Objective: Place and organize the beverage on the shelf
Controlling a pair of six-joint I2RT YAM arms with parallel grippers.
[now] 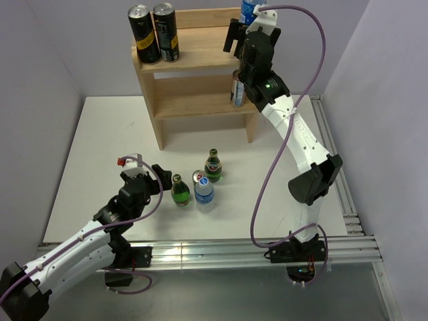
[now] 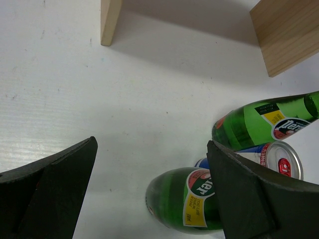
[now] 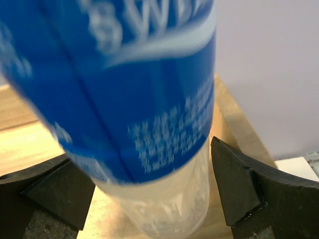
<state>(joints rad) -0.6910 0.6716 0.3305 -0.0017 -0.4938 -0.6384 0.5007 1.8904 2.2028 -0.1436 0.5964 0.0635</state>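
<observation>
Top view:
- Shelf (image 1: pixel 194 50) upper centre of frame, on the white table (image 1: pixel 100 147).
- Two black cans (image 1: pixel 143 33) (image 1: pixel 166 30) upright at the left end of the top tier.
- Right gripper (image 1: pixel 246 23) is at the right end of the top tier, open around a blue-label bottle (image 1: pixel 249 9).
- Silver can (image 1: pixel 237 88) sits on the tier below, right end, half hidden by the arm.
- Mid frame on the table is a tight cluster: two green bottles (image 1: pixel 180 192) (image 1: pixel 212 166), a blue can (image 1: pixel 202 188) and another blue-label bottle, all upright.
- Left gripper (image 1: pixel 142 170) is low, just left of the cluster, holding nothing.

Left wrist:
- Left gripper (image 2: pixel 149 144) has its fingers wide apart, with bare table (image 2: pixel 149 74) between them.
- Green bottles (image 2: pixel 187 199) (image 2: pixel 264 119) and the blue can (image 2: pixel 279 159) are at lower right, by the right finger.
- Shelf (image 2: pixel 110 20) feet are along the top edge.

Right wrist:
- Blue-label bottle (image 3: pixel 139 89) fills the frame, tilted, blurred.
- Right gripper (image 3: pixel 149 199) has a finger on each side of the bottle's clear lower part.
- Shelf (image 3: pixel 234 114) wood is under it. Can't tell whether the bottle base touches the wood.
</observation>
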